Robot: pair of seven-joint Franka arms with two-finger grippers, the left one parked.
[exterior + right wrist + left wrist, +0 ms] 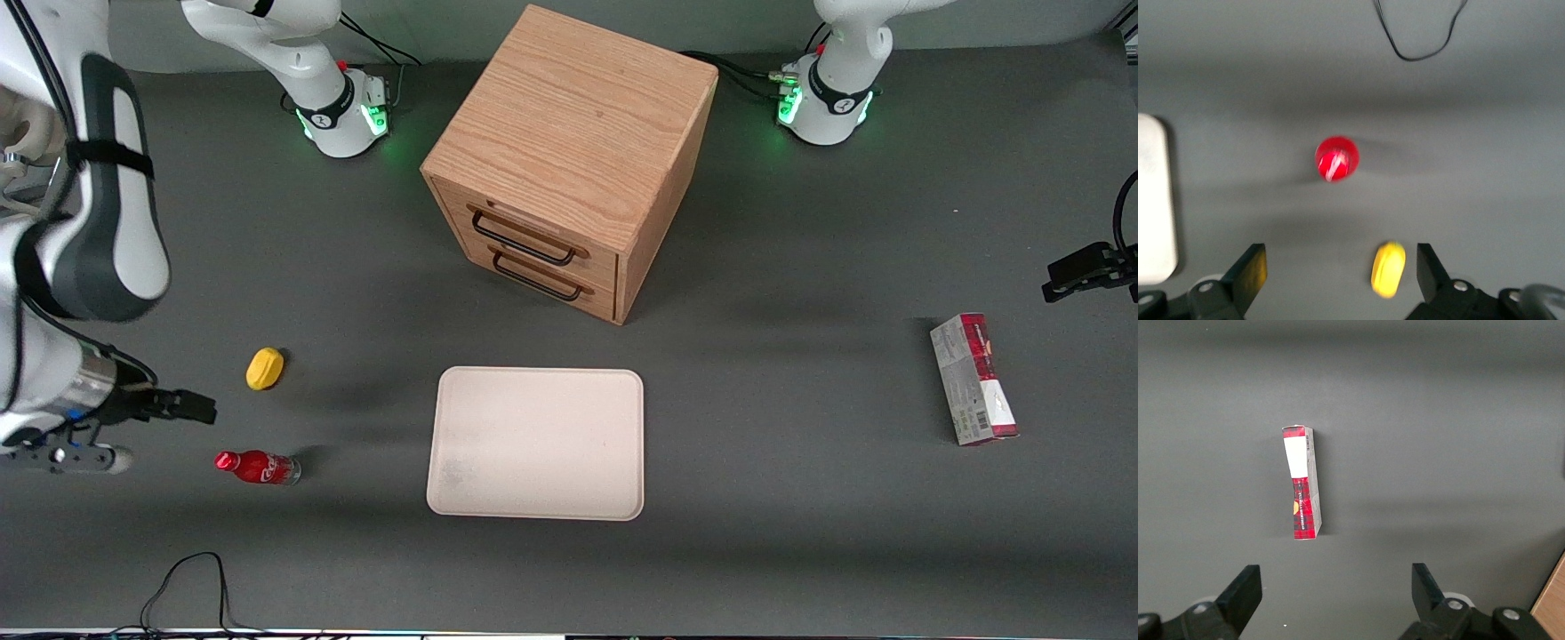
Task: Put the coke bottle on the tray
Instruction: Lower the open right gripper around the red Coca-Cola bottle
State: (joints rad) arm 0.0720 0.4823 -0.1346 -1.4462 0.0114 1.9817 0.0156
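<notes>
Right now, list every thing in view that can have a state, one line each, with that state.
coke bottle: on the table, not on the tray, not gripped.
tray: flat on the table, nothing on it.
gripper: open, holding nothing, above the table near the bottle.
cabinet: both drawers shut.
lemon: resting on the table.
red carton: lying flat toward the parked arm's end.

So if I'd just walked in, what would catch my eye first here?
Probably the wooden cabinet with two drawers, standing farther from the front camera than the cream tray. Next, the small red coke bottle on the dark table, toward the working arm's end, with a yellow lemon-shaped lump beside it. The end effector hangs open above both, and a red and grey carton lies toward the parked arm's end.
</notes>
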